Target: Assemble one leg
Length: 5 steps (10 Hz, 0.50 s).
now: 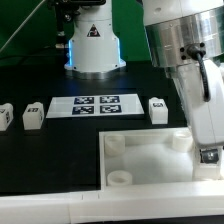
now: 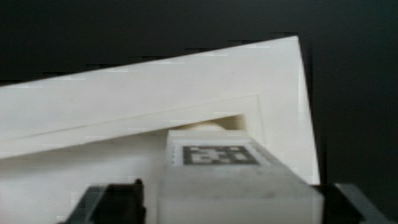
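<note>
Hand (image 2: 217, 205) has a leg (image 2: 228, 172) between its two open dark fingers (image 2: 112, 203), the tagged face of the block turned toward the wrist camera. The leg sits low over a corner of the white tray (image 2: 143, 100), just beside its raised rim. In the exterior view the arm (image 1: 190, 60) reaches down on the exterior view's right, its lower end at the tray (image 1: 150, 150) edge. On the black tabletop (image 1: 30, 75) behind lie the marker board (image 1: 95, 105) and three loose legs: one (image 1: 158, 108) right of the board, two (image 1: 33, 114) (image 1: 4, 116) left of it.
</note>
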Tool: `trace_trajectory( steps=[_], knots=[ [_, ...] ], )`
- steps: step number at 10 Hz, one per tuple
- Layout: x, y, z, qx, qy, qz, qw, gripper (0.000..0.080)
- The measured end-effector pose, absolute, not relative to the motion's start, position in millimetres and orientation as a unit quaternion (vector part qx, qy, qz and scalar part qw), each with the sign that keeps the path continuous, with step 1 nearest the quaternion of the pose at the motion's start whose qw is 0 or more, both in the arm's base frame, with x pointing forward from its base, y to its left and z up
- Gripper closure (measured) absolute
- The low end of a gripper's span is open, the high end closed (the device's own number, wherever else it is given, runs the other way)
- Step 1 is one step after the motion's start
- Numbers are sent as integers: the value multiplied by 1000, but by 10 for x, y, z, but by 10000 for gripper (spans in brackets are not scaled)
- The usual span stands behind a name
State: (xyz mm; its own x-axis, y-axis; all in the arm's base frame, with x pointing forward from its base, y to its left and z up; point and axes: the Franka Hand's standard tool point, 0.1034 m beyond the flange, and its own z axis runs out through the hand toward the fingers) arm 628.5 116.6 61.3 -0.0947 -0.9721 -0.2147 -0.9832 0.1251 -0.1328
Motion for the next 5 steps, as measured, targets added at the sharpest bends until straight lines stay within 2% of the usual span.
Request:
trace_trajectory(
  steps=[1,2,4,5],
  knots=[
    [6261,1187,599,-681,722,22,121,269],
    [6245,1207,593,-712,692,18,117,175],
    [6233,1261,599,-815,572,-6,92,157],
    [6236,1253,596,-848,522,-13,92,151]
  ],
)
